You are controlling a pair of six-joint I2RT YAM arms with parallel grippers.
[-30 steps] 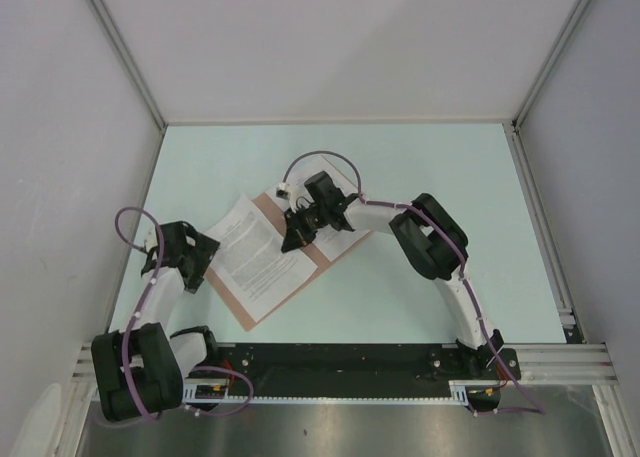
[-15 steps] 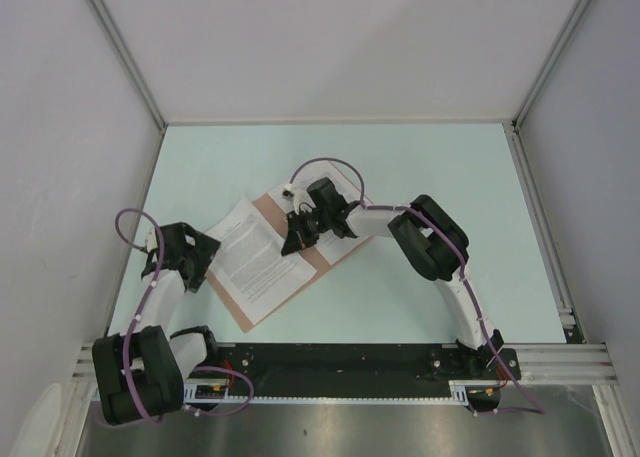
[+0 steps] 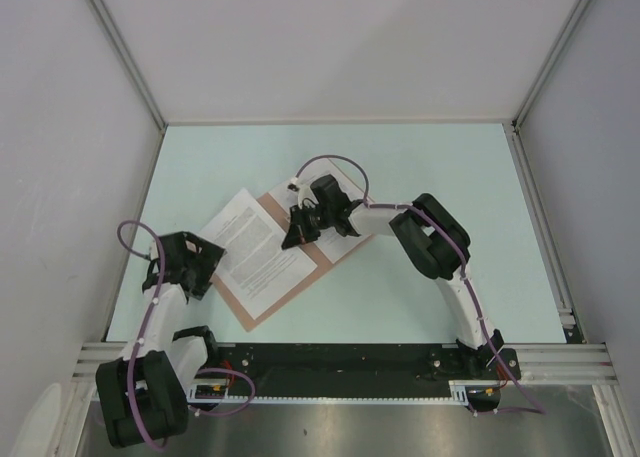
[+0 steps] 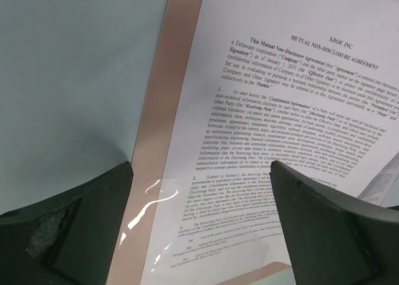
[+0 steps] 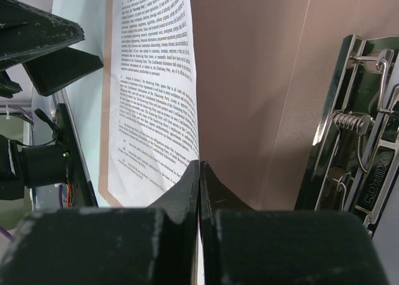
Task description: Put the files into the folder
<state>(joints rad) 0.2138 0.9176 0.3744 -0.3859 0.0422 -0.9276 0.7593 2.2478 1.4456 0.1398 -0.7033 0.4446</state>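
Note:
The salmon folder (image 3: 232, 302) lies open on the pale green table. A white file sheet (image 3: 258, 252) with dense black print rests on its left half. My right gripper (image 3: 298, 239) points down at the folder's middle. Its fingertips (image 5: 199, 166) are pressed shut where the printed sheet (image 5: 153, 79) meets the bare pink folder (image 5: 249, 79). The sheet's edge is pinched between them. My left gripper (image 3: 203, 264) hovers open at the folder's left edge. In its wrist view its two fingers (image 4: 199, 229) stand wide apart over the sheet (image 4: 274, 110) and the folder's strip (image 4: 168, 110).
A metal spring clip (image 5: 349, 129) shows at the right of the right wrist view. A clear shiny film (image 4: 156, 194) overlaps the sheet's lower corner. Grey walls close in the table on three sides, and a black rail (image 3: 340, 362) runs along the near edge.
The left arm has shifted slightly to the right, its gripper still open. The right gripper has turned slightly in place, still shut at the folder's middle.

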